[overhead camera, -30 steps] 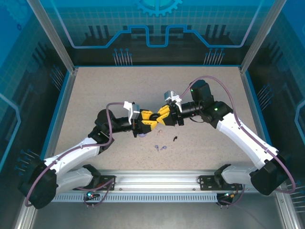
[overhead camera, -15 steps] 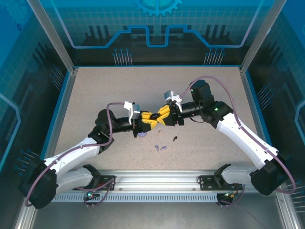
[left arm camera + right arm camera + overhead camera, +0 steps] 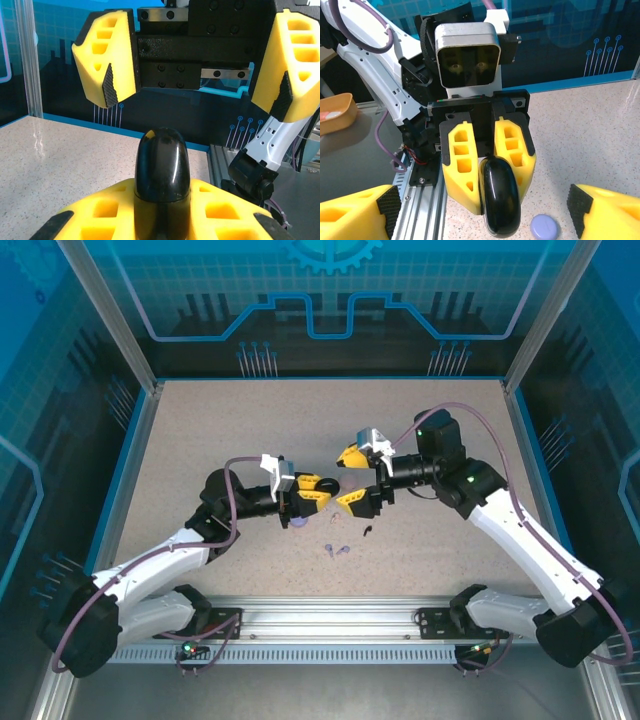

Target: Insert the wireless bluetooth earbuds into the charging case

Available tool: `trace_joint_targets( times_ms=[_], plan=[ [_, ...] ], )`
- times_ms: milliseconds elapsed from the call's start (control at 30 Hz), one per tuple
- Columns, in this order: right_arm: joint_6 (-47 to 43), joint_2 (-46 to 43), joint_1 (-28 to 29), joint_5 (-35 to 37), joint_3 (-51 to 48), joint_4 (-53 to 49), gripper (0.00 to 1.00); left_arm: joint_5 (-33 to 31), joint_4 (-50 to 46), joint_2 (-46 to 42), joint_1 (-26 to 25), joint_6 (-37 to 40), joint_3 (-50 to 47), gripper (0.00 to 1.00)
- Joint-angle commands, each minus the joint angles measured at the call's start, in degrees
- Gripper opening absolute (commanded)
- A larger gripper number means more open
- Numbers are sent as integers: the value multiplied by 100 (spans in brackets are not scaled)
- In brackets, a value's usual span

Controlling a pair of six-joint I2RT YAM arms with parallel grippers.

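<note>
**Operator:** Where does everything stand?

**Spotter:** Above the speckled table (image 3: 200, 430), your left gripper (image 3: 312, 491) is clamped on the black charging case (image 3: 162, 165). The case stands upright between its fingers, with the rounded end toward your right gripper (image 3: 350, 478). The right gripper faces it with its jaws spread wide and nothing between them.

**Operator:** And the earbuds?

**Spotter:** They are down on the table, on the near side of both grippers. A purple pair (image 3: 336, 549) lies a little nearer than the left fingertips. A black earbud (image 3: 367, 532) lies just nearer than the right gripper's near finger. A purple case (image 3: 544, 227) sits on the table just beside the left gripper.

**Operator:** How do I do this step well?

**Spotter:** The black case looks shut to me, so I'd judge the lid must be opened before any bud goes in. Hold the left grip firm. Bring your right gripper in centred on the dome and pinch only above the seam. The shell is glossy, so I'd expect it to slip if you catch it off-centre.

**Operator:** What can't you make out?

**Spotter:** The case's lower half is buried between the left fingers. I can't tell which side the hinge is on, or whether the lid is latched. From above the buds are specks, so I can't tell which way their stems lie.
</note>
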Motion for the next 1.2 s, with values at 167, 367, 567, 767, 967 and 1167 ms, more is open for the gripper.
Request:
trace_joint_targets(
  times_ms=[167,367,567,767,967,1167],
  plan=[
    [66,345,110,224,95,93,90,31,-39,-72,-45,212,242,7],
    [118,439,118,407,165,106,88,37,-42,-64,-57,208,259,7],
    [182,508,118,655,211,101,86,48,-66,-64,-80,222,268,6],
    [294,568,83,841,334,124,85,15,-180,-55,-108,331,268,6],
    [351,557,22,960,404,116,84,5,-207,-47,-136,351,259,6],
    [391,576,-13,1024,444,100,85,-4,-211,-37,-147,361,259,6]
  ],
)
